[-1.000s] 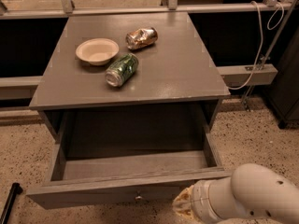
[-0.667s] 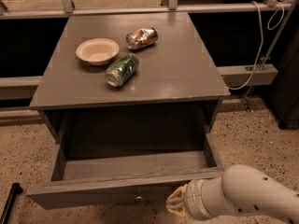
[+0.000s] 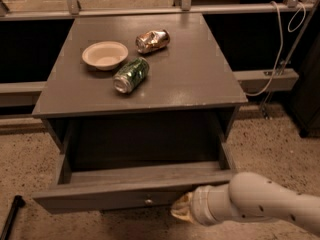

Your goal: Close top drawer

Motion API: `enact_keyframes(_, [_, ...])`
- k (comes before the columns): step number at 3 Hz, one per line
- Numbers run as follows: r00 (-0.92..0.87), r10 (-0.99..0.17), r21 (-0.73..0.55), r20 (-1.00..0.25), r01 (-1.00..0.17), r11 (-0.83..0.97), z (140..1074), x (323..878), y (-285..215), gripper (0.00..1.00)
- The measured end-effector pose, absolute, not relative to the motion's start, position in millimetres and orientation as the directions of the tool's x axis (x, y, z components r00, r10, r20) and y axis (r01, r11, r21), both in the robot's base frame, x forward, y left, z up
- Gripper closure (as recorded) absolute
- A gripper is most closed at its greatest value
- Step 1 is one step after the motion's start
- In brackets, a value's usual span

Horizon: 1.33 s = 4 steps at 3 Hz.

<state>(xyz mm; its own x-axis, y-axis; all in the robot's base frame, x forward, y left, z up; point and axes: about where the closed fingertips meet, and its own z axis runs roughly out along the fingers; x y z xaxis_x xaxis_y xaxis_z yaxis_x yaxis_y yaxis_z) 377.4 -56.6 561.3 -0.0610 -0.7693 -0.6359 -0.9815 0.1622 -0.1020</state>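
Since a second ago my pincer (image 3: 181, 211) has slid left along the near face of the top drawer (image 3: 100, 198), nearing its knob (image 3: 148, 201); nothing else has shifted. The top drawer stands pulled well out of the desk (image 3: 200, 74) toward the near side, its dark inside open to view and its flat grey front the nearest part of it. The small round knob sits at the middle of that front. My pincer is just to the right of the knob, low against the bottom edge of the front and on its near side. I cannot tell whether it touches the wood, nor how it is set. My pale arm (image 3: 260, 211) reaches in from the near right corner, running leftward to the pincer.

On the desk above the drawer opening, toward the far left, lie three things. A shallow cream bowl (image 3: 105, 55) sits upright. A green can (image 3: 131, 75) lies on its side just near and right of the bowl. A dented copper-coloured can (image 3: 152, 40) lies on its side farther back, to the right of the bowl. A white cable (image 3: 278, 54) hangs down on the far right, beyond the desk. A black rod (image 3: 11, 218) lies on the speckled floor (image 3: 270, 139) at the near left.
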Motion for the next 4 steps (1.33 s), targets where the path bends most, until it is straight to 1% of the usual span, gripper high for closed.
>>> enact_keyframes(1, [-0.118,-0.717,-0.094,-0.687,-0.964,0.248,557.3,411.9,-46.6,1.0])
enact_keyframes(2, [-0.118,-0.717,-0.094,-0.687,-0.964,0.249,557.4,410.9,-46.8,1.0])
enact_keyframes(3, [-0.102,-0.699,-0.144,-0.707,-0.948,0.284,571.4,435.0,-48.3,1.0])
enact_keyframes(4, [-0.102,-0.699,-0.144,-0.707,-0.948,0.284,571.4,435.0,-48.3,1.0])
